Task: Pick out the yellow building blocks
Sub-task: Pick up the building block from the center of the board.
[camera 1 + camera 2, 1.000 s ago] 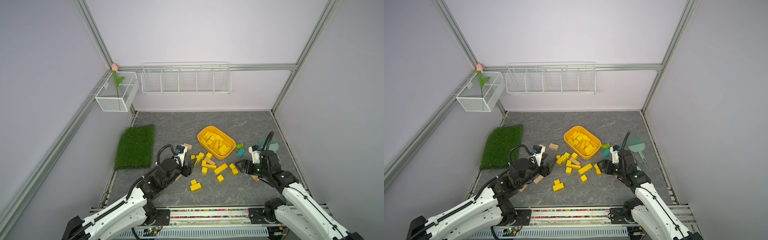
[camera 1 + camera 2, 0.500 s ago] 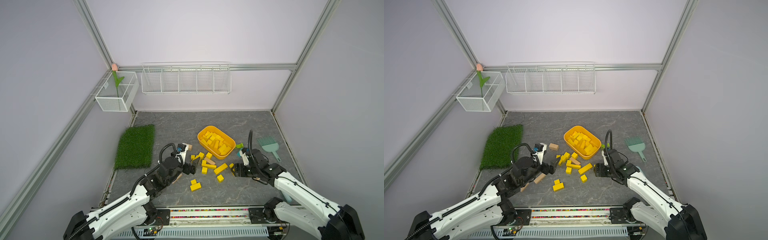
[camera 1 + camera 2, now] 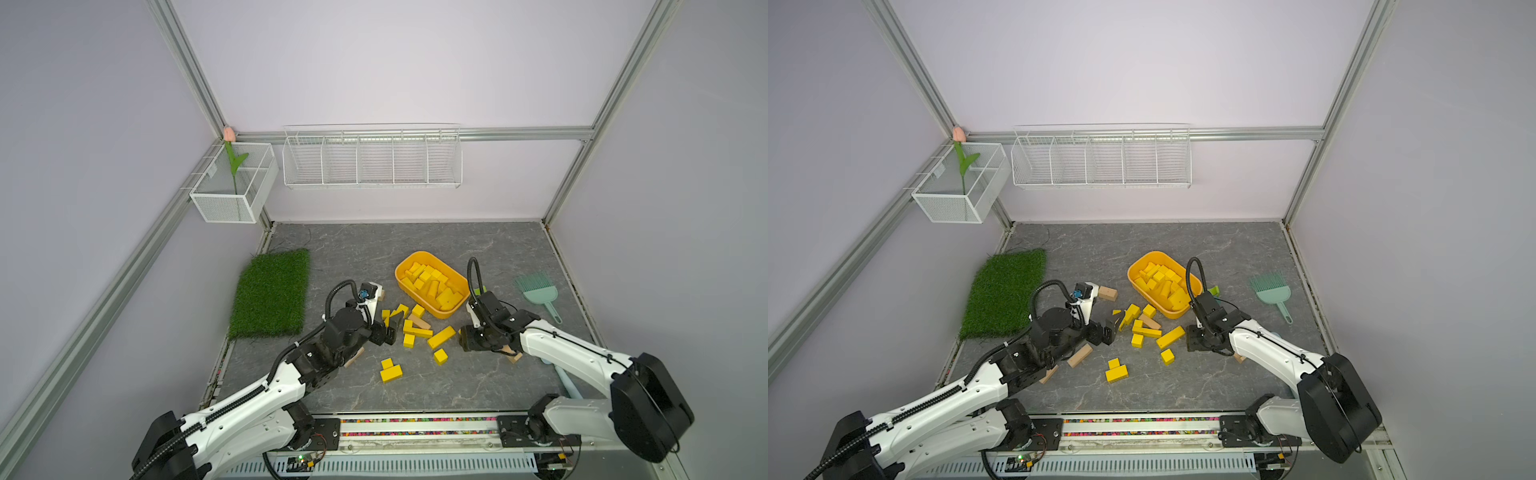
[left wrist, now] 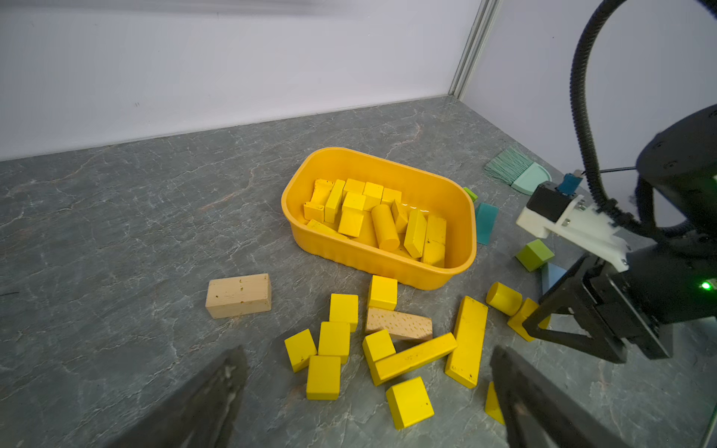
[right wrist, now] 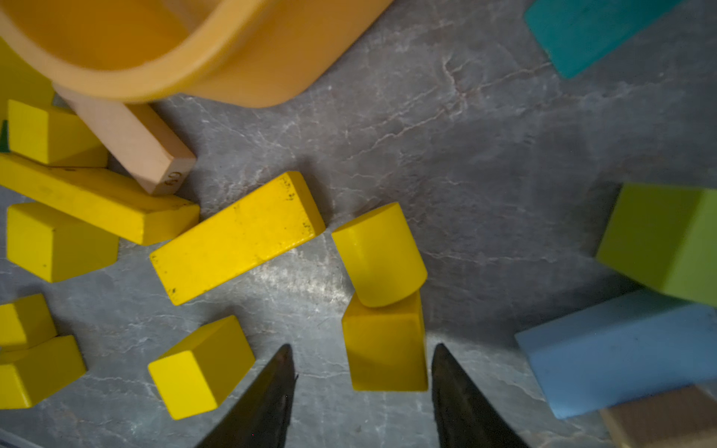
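Observation:
Loose yellow building blocks (image 3: 417,331) (image 3: 1145,331) lie on the grey tabletop in front of a yellow-orange tub (image 3: 402,281) that holds several more. My left gripper (image 3: 385,329) (image 4: 368,351) stands wide open at the pile's left edge, its fingers well above the cubes and bars and touching none. My right gripper (image 3: 466,338) (image 5: 362,346) is low at the pile's right end. Its jaws are open around a yellow block (image 5: 384,345), with a gap showing on one side. A yellow cylinder (image 5: 378,254) leans on that block.
Tan wooden blocks (image 4: 238,294) (image 5: 135,143) lie among the yellow ones. Green (image 5: 663,240), light blue (image 5: 620,349) and teal (image 4: 486,223) blocks sit right of the tub. A grass mat (image 3: 270,291) is at the left, a teal brush (image 3: 536,289) at the right.
My right gripper swung left and down to the blocks by the tub, and its jaws narrowed. My left gripper opened wide and edged toward the pile.

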You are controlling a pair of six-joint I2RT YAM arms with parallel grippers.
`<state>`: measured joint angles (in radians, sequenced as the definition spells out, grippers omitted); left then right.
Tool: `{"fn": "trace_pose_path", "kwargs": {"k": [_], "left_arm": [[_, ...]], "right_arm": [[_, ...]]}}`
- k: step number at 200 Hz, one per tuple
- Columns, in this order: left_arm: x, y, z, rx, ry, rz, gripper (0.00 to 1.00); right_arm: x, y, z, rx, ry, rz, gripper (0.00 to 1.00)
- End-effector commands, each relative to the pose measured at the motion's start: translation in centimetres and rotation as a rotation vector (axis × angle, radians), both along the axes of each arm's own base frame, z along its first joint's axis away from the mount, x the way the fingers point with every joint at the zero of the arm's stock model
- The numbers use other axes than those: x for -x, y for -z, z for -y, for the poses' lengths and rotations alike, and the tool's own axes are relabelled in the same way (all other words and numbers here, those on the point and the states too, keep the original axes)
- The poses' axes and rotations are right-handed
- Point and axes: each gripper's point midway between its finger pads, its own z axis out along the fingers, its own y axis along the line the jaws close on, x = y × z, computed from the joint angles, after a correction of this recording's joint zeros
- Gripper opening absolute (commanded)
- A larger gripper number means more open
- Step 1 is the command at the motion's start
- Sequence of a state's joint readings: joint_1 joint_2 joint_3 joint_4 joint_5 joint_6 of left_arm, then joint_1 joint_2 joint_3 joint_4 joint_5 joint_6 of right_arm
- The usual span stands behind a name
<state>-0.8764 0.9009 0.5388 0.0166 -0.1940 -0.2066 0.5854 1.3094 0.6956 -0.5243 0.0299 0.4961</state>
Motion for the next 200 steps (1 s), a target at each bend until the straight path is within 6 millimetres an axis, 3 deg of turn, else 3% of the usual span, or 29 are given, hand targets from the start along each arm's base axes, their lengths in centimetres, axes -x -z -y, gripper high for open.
{"fn": "trace_pose_path", "kwargs": {"k": [1, 122, 200], "left_arm": [[-0.2, -1.2, -0.5, 0.031, -0.025, 0.022, 0.99], [-0.5, -1.0, -0.5, 0.03, -0.034, 0.009, 0.99], [-0.6, -1.0, -0.7, 0.035, -0.038, 0.007, 0.99]], "right_arm": [[-0.1, 0.3, 0.0, 0.035, -0.005, -0.023, 0.52], [-0.2, 1.2, -0.1, 0.065, -0.009, -0.062, 0.29], [-0.1, -0.4, -0.5, 0.019, -0.036, -0.005, 0.27]]}}
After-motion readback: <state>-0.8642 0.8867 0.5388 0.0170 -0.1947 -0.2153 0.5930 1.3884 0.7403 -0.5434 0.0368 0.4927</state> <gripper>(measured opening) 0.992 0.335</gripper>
